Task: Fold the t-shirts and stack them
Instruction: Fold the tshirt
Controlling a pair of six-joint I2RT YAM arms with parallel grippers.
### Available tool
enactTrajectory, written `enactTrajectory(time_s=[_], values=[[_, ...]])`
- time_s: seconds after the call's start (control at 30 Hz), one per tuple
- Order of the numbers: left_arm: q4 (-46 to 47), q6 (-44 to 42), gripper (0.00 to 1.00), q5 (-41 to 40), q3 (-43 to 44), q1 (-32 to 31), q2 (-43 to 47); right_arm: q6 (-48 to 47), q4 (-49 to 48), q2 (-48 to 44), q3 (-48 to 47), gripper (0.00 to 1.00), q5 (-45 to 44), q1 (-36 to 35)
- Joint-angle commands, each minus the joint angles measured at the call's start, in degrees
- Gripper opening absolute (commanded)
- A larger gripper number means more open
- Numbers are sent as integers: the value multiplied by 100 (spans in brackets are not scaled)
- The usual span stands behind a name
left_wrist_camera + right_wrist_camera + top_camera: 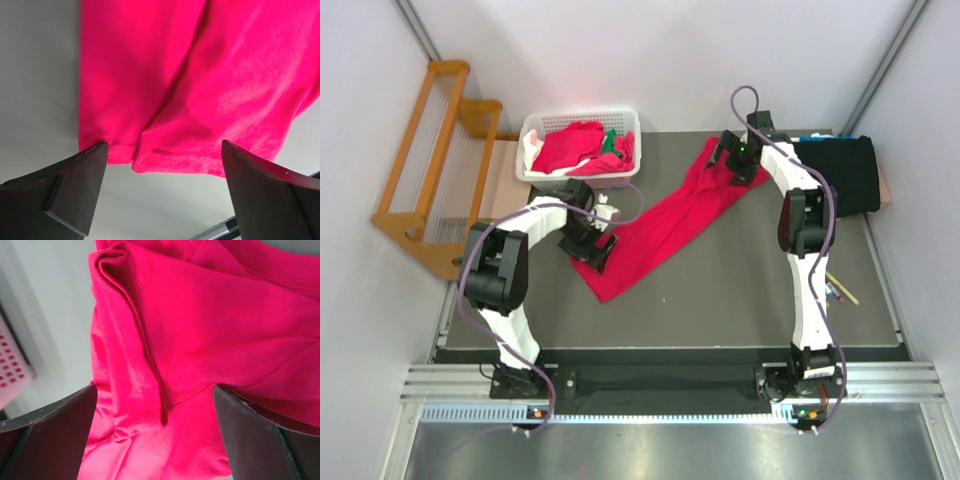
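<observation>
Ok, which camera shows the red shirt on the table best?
Top external: it shows the whole red shirt lying diagonally across the table. Left wrist shows only a hem; right wrist only bunched folds.

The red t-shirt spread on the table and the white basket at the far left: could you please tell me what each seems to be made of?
The red t-shirt looks like soft matte knit cloth, perhaps cotton jersey: it creases and shows a stitched hem. The white basket seems to be moulded plastic, smooth, with perforated walls.
</observation>
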State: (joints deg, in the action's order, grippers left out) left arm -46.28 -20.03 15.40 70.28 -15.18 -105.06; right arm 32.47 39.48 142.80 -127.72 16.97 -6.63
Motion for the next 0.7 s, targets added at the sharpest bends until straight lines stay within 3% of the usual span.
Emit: enactTrajectory(time_s=[0.0,0.2,0.47,0.67], values=[[-232,-124,99,559,-348,-695,-278,-57,-169,336,-429,100,-28,303],[-337,-133,99,693,-630,-1662,-560,-56,-415,327,-473,100,218,479],[-812,-221,99,1457,-296,-2260,-736,-188,-564,213,-447,100,561,540],[-1066,-229,99,1659,177,-2017,-473,-838,-460,-410,-411,100,360,94]])
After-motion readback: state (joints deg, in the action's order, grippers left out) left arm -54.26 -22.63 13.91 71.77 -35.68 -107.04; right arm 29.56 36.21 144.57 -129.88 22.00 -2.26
